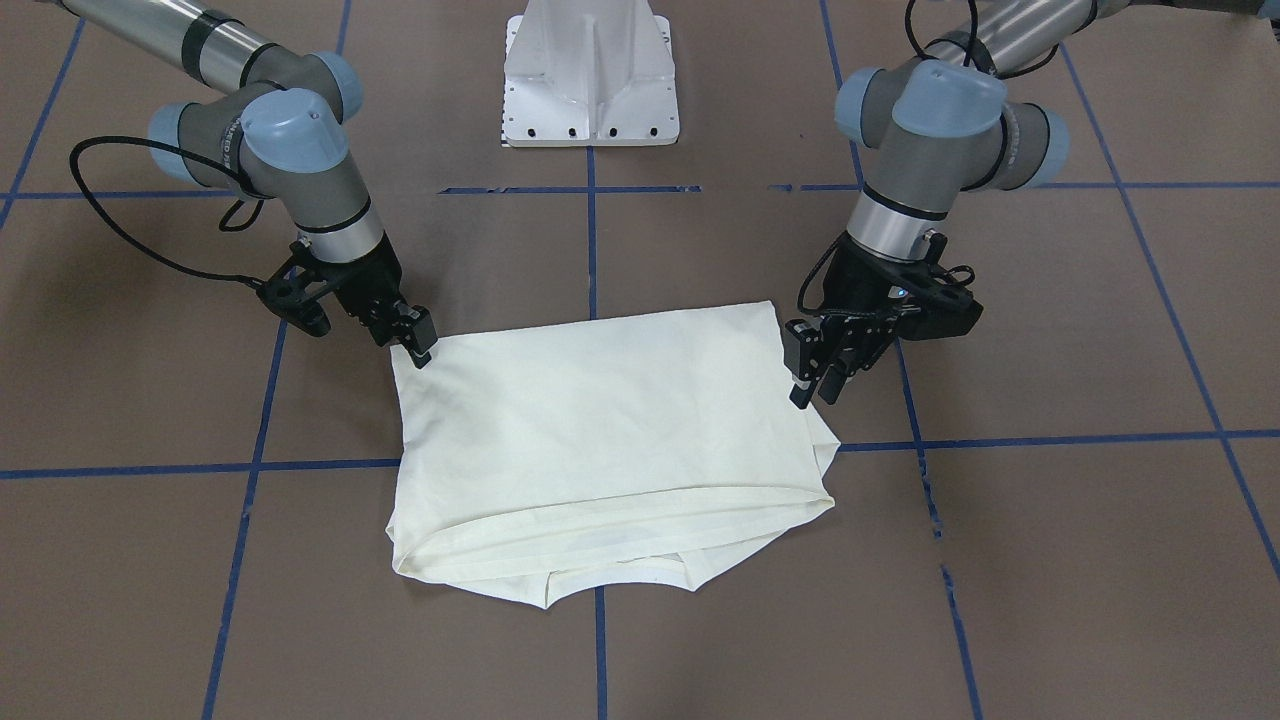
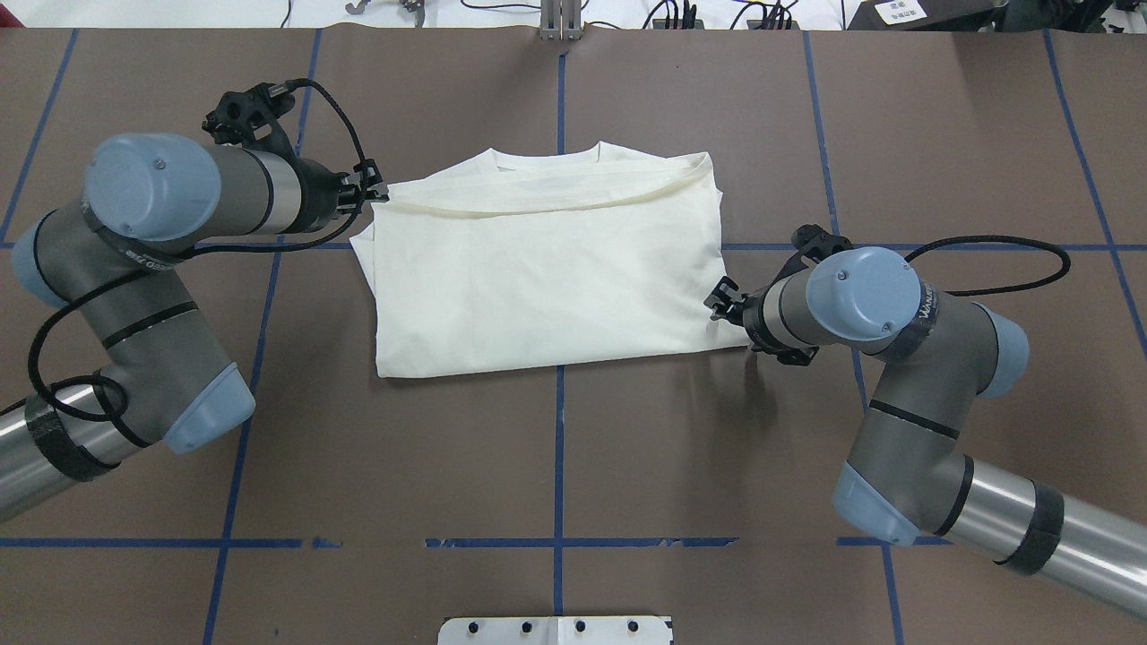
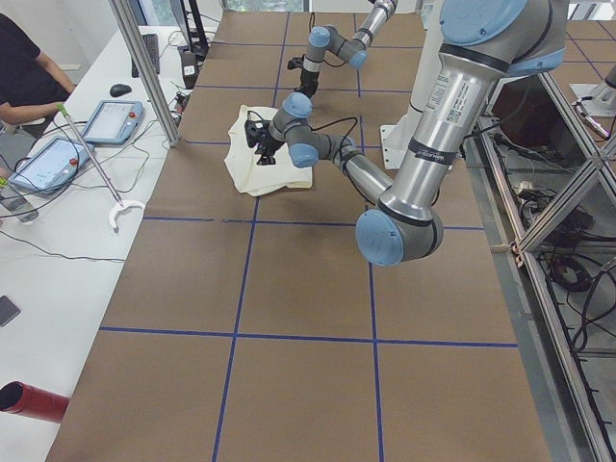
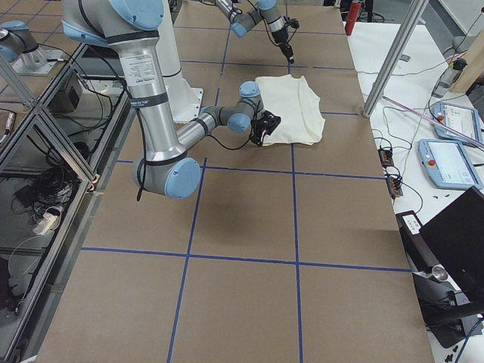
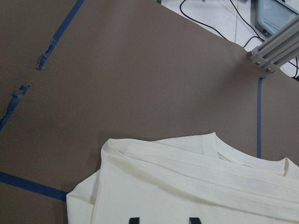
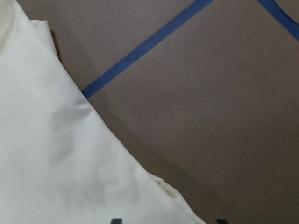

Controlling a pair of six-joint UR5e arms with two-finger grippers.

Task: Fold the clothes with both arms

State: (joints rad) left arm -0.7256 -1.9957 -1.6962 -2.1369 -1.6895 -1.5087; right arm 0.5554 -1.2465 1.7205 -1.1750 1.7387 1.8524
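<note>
In the front-facing view the cream-white cotton T-shirt (image 1: 600,420) lies mid-frame on the brown table with blue tape lines (image 1: 1050,560). It is folded to a rough rectangle, plain side up, with the neckline toward the bottom edge. The black two-finger right gripper (image 1: 418,342) sits at the shirt's upper-left corner and the black left gripper (image 1: 815,385) hangs just over its right edge. Both wrists tip steeply down from bent grey arms. In the overhead view the left gripper (image 2: 369,191) is at the shirt's upper-left corner beside the neckline, its forearm reaching in from the left, while the right gripper (image 2: 720,300) points at the lower right edge. The two side views show only that each tool is at one end of the cloth. The left wrist view shows two dark fingertips (image 5: 133,220) set apart over the cloth, so that gripper is spread and holds nothing. In the right wrist view the fingertips (image 6: 116,220) are likewise parted, astride the shirt's edge. I judge this to be the set-up for a further fold: each gripper needs to pinch every layer at its end, then both should lift and carry in step.
</note>
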